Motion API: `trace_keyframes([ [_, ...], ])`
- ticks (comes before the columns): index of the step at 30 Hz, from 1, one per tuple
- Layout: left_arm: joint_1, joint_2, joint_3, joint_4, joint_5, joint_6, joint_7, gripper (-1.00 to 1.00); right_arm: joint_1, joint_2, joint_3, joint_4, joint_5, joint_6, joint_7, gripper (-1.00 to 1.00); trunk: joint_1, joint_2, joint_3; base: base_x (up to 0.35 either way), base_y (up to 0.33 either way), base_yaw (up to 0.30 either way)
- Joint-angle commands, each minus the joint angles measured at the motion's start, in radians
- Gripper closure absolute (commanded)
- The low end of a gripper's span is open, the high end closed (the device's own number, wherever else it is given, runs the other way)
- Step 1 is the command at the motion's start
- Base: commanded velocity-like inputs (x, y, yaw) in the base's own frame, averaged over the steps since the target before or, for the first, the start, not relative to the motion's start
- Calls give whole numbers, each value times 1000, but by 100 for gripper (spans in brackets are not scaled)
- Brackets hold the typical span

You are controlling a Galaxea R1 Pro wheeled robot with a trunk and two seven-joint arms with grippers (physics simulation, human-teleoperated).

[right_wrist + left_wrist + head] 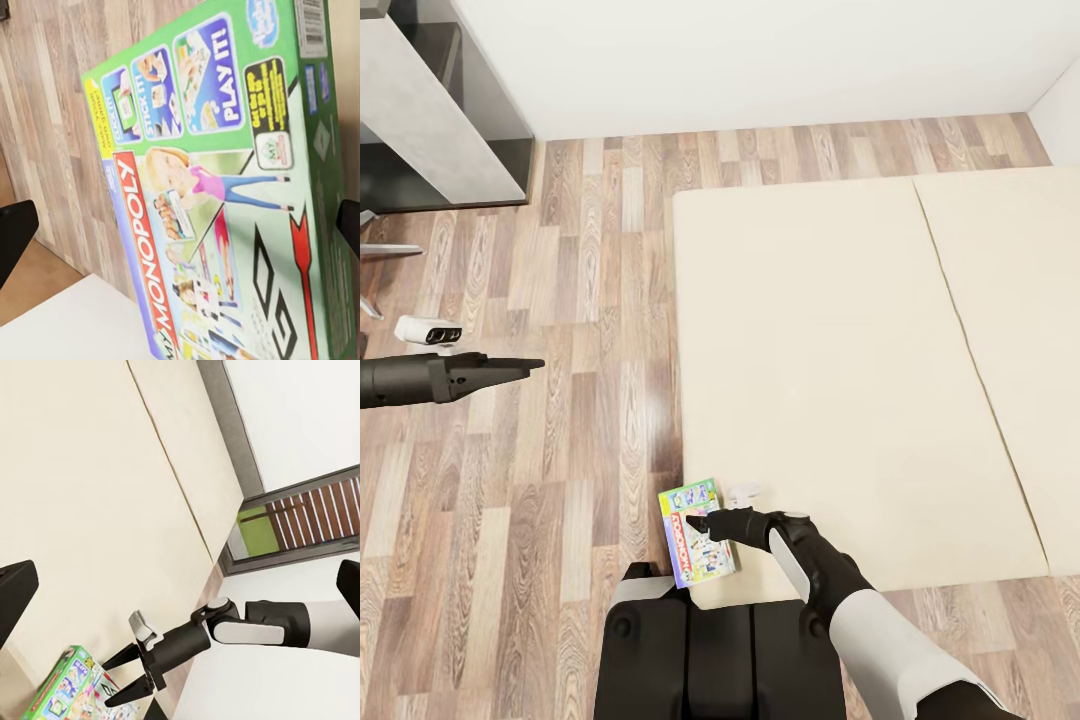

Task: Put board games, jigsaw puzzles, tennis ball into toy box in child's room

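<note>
Monopoly board game (pixel 697 533) lying flat on the near left corner of the bed (pixel 860 380), its left edge overhanging the beige mattress toward the wood-plank floor (pixel 560 400). Cover facing up, red "MONOPOLY" band readable in the right wrist view (pixel 225 195).

Right gripper (pixel 700 522) poised directly over the box, fingers spread wide as seen from the left wrist view (pixel 120 679); nothing clamped between them. Contact with the lid: cannot tell. Dark finger edges at either side of the right wrist view, box cover between them.

Left gripper (pixel 525 366) out over the floor, well left of the bed, fingers spread wide open, nothing held.

Grey cabinet section of the table (pixel 440 110) at far left against the white wall (pixel 760 60).
</note>
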Motion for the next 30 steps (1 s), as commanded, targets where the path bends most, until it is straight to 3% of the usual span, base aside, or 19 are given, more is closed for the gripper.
trace_keyframes([
  [1,0,1,0,0,0,11,-4,-100,0,0,1,-1,-7,7,0,-100,1,-1,-1,0,17,0],
  [30,0,1,0,0,0,11,-5,-100,0,0,1,-1,-7,5,0,-100,1,-1,-1,0,20,0],
])
